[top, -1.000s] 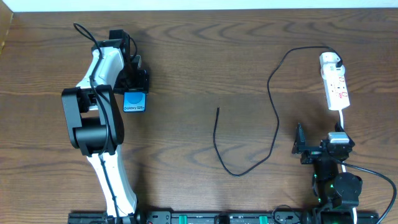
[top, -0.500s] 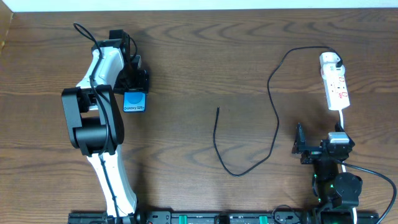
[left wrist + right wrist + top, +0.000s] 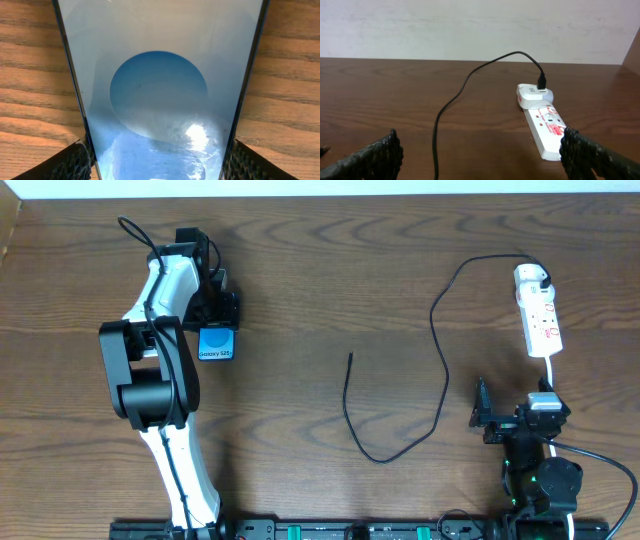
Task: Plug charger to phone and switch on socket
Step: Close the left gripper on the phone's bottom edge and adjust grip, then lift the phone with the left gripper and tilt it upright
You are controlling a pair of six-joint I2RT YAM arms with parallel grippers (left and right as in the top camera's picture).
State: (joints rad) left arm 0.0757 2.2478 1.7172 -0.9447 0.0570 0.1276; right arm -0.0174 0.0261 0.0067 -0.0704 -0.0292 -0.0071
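The phone (image 3: 216,343) lies flat on the table at the left, blue screen up. My left gripper (image 3: 217,320) is down over it. In the left wrist view the phone (image 3: 160,90) fills the space between the fingers (image 3: 157,162), and both fingers press its long edges. The charger (image 3: 444,370) is a thin black cable that runs from the socket (image 3: 540,320) at the far right down to a loop. Its free tip (image 3: 351,356) lies at mid-table. My right gripper (image 3: 515,408) is open and empty just below the socket (image 3: 545,127), with the cable (image 3: 454,100) ahead of it.
The wooden table (image 3: 300,270) has a pale wall along its far edge. The white cord (image 3: 549,372) leaves the socket toward my right arm's base. A black rail (image 3: 350,530) runs along the front edge.
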